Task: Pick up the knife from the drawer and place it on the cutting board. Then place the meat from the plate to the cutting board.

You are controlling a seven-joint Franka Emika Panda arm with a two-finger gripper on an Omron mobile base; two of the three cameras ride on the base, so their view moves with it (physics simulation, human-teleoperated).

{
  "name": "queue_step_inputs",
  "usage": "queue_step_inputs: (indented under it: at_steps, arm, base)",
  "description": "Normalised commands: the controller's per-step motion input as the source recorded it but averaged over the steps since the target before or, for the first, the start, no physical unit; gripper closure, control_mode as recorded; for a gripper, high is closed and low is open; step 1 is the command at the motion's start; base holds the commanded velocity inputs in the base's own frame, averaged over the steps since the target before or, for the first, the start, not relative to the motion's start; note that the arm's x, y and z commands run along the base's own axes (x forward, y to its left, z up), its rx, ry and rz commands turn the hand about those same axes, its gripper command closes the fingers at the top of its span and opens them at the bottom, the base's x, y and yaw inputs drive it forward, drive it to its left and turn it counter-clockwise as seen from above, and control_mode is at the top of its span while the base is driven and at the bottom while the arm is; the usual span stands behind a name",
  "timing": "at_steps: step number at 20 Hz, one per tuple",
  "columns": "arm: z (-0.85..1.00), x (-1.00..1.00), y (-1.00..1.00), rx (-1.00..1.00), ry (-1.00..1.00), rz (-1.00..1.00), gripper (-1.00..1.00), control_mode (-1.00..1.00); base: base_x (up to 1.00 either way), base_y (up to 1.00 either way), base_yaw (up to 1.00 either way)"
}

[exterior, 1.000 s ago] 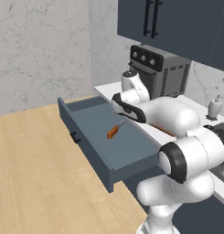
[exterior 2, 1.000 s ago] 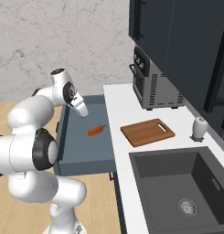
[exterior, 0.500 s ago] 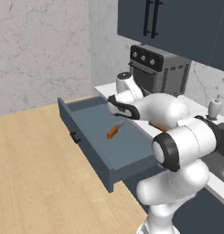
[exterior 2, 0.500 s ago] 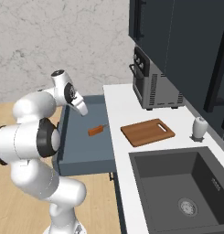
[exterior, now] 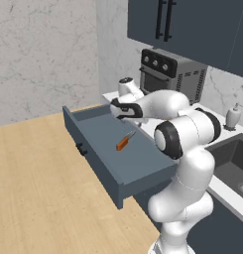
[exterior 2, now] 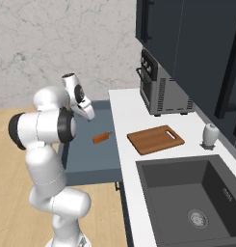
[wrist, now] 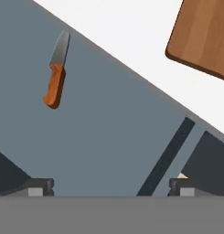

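Hand view: one knife [wrist: 55,77], one cutting board [wrist: 203,36]

Matt slate drawer [wrist: 109,132]; grained wooden cutting board [wrist: 205,36]; knife [wrist: 56,73] with smooth grey metal blade.

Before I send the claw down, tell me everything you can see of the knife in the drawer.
The knife is small and slim, with an orange-red handle and a short grey blade that looks like metal. It lies flat on the floor of the open slate-blue drawer, roughly mid-drawer, its blade toward the white counter. Nothing touches it except the drawer floor; the claw hovers apart from it, open.
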Motion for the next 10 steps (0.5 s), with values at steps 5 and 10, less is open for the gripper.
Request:
queue_step_inputs:
  at_steps: [5,10]
  arm:
    - [-0.60,0.12,-0.20,0.12,0.01,0.00,-1.00,-1.00]
    - [-0.54,0.43,0.12,0.02,0.01,0.00,-1.00,-1.00]
  base:
    - [0.00,0.00,0.00]
    - [0.00,0.00,0.00]
